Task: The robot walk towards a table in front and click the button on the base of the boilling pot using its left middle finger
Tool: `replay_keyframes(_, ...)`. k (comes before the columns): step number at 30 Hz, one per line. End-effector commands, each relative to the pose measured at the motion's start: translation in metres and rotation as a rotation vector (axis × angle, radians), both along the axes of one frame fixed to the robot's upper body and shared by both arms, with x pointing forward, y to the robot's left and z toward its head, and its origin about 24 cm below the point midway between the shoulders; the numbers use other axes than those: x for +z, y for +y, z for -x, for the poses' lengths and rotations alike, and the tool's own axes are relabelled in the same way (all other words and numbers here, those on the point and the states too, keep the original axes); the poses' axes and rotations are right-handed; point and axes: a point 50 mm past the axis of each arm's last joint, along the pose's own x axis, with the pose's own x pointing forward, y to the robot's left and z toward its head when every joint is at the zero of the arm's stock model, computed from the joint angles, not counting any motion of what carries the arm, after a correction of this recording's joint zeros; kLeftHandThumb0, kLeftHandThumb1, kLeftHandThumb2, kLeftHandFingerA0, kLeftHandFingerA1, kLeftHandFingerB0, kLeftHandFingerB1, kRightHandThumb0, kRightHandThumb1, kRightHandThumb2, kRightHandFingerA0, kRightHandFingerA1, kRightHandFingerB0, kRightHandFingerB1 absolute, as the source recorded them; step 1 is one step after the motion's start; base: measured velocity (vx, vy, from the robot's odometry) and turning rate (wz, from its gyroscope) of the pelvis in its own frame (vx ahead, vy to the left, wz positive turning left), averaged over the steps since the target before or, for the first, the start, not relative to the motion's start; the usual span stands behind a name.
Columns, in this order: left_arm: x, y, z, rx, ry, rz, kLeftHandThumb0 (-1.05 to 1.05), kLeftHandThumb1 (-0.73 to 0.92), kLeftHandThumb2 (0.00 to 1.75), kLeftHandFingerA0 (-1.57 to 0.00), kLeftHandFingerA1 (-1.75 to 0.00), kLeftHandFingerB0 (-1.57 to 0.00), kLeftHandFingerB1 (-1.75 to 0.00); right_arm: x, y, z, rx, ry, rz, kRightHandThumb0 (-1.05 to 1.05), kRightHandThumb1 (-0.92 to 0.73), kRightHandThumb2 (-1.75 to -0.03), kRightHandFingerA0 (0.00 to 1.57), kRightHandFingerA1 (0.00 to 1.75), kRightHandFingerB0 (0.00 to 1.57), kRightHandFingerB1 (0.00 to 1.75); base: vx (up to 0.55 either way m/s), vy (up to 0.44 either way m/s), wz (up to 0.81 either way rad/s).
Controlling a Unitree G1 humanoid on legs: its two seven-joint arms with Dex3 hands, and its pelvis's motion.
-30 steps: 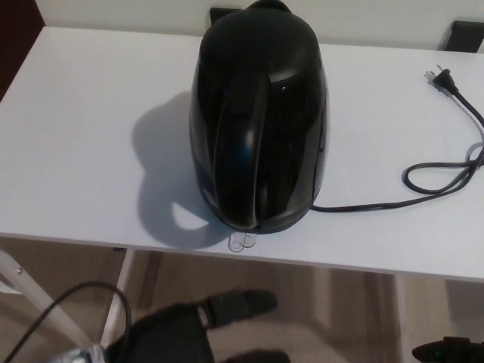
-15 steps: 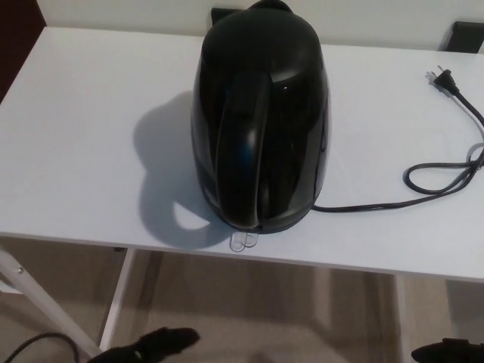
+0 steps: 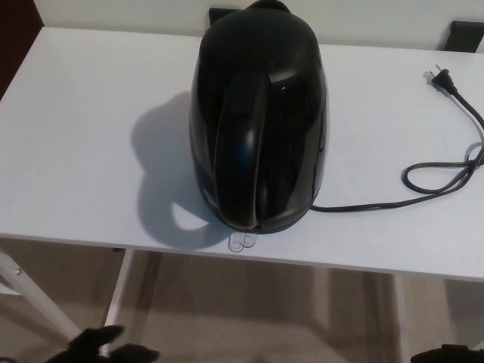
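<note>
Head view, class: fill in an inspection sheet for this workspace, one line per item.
Surface: white table, kettle near its front edge.
Job's things: black electric kettle upright; clear switch tab at its base, untouched.
Clutter: nothing seen.
Hands: left hand low, below the table edge, fingers apart; right hand barely in frame.
Cables: power cord looped on the table, plug unplugged.
Surroundings: wood-look floor.

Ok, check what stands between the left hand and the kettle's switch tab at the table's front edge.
Nothing visible blocks it. The left hand is low, below the table edge, left of the clear switch tab that juts from the kettle base. Only open space shows between them; the cord lies off right.
</note>
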Motion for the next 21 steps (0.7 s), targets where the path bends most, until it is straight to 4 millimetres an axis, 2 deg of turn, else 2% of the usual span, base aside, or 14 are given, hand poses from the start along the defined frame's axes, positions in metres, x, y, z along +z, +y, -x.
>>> replay_keyframes(1,-0.0146,0.0667,0.0148,0.782,0.181,0.32,-0.55,0.44,0.72,-0.26,-0.41,-0.18,-0.38,-0.0032,-0.0082,0.0123,-0.013,0.02,0.038,-0.33,-0.58,-0.57,0.69,0.45,0.58,0.44,0.0,0.0,0.0)
replay_keyframes(4,-0.0104,0.0695,0.0115,0.778,0.155,0.336,-0.56,0.43,0.72,-0.29,-0.42,-0.18,-0.39,-0.0015,-0.0076,0.0083,-0.009,0.008,0.036,-0.32,-0.57,-0.57,0.63,0.44,0.57,0.44,0.0,0.0,0.0)
replay_keyframes(12,-0.0076,0.0729,0.0151,0.754,0.148,0.343,-0.56,0.43,0.72,-0.31,-0.43,-0.18,-0.39,-0.0009,-0.0067,0.0092,-0.001,0.006,0.047,-0.33,-0.55,-0.56,0.62,0.43,0.56,0.44,0.0,0.0,0.0)
replay_keyframes(21,-0.0053,0.0718,0.0083,0.726,0.149,0.343,-0.55,0.43,0.71,-0.32,-0.43,-0.19,-0.39,0.0013,-0.0059,0.0034,-0.019,-0.013,0.049,-0.3,-0.54,-0.56,0.54,0.41,0.54,0.43,0.0,0.0,0.0)
